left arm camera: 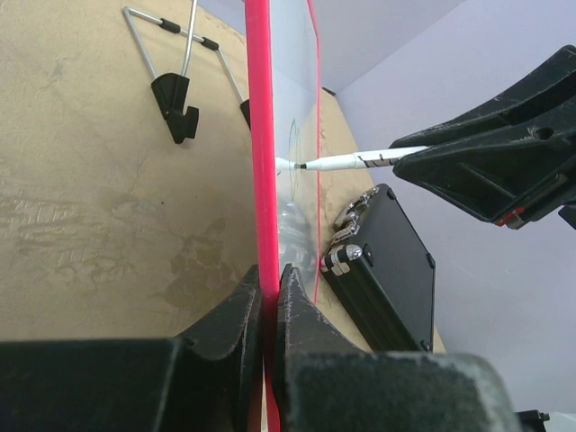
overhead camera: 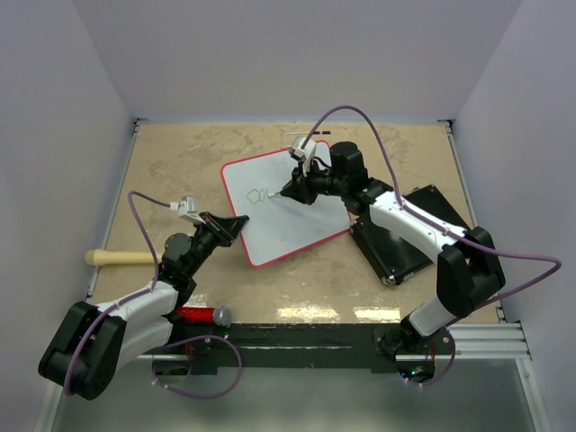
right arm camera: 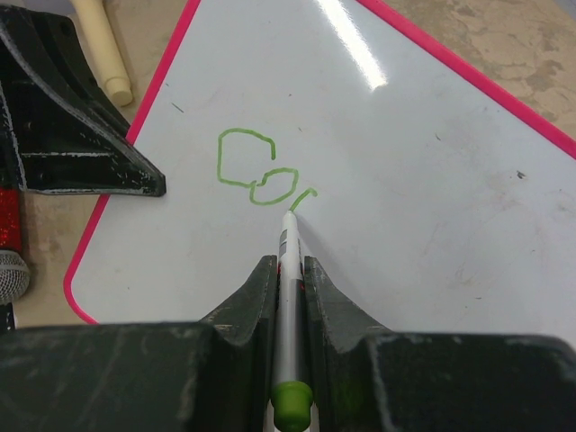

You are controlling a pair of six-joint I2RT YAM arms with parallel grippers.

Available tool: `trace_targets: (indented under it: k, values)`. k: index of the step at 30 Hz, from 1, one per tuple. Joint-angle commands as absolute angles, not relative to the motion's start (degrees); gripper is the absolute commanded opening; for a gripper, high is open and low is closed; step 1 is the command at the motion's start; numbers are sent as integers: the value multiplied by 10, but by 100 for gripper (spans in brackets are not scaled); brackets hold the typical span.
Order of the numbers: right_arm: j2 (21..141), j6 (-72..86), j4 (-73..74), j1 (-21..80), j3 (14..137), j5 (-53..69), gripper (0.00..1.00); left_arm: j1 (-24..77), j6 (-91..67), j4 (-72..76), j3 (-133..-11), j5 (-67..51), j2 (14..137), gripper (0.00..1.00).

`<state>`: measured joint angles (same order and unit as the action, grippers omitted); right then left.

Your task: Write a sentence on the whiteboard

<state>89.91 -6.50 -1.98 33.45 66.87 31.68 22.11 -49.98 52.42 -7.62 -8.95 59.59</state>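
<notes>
Two-arm counter scene, described from the near edge outward.

Beside the left arm's base lies a red-handled object with a grey mesh head (overhead camera: 200,314). Farther out, at the left edge of the beige mottled counter (overhead camera: 180,162), lies a cream cylindrical handle (overhead camera: 117,257).

The left claw (left arm camera: 270,279) is closed on the near-left edge of the task's thing, a rectangular glossy white whiteboard with a thin red rim and rounded corners (overhead camera: 297,229). One black finger sits on each face of the rim. The board lies near the middle of the counter, turned at an angle to the counter's edges. The gripped edge is lifted off the counter.

To the right of the board, just beside its right corner, rests a flat black rectangular case with metal latches (overhead camera: 400,252). The right arm reaches across above this case.

The right claw (right arm camera: 288,265) is clamped on a slim white marker with a green rear end (right arm camera: 288,306), which runs along the gap between its fingers. The marker's tip touches the board's white face at the lower end of a short hooked stroke.

The green marks (right arm camera: 256,166) lie on the left half of the board: an angular open curve, a smaller loop overlapping its lower right corner, and the hook beside them.

At the board's far corner, a thin wire stand with black feet (left arm camera: 180,72) projects from its underside.
</notes>
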Motion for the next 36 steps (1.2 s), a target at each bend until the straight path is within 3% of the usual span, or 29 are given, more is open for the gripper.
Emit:
trace_targets:
  k: [1, 16, 36]
  values:
    - [881, -86, -2, 339, 654, 317, 0, 224, -420, 516, -75, -125, 599, 0]
    - [894, -81, 5, 335, 687, 234, 0, 224, -418, 516, -73, -129, 599, 0]
    - [904, -87, 19, 336, 696, 257, 0, 224, -417, 517, -73, -129, 601, 0]
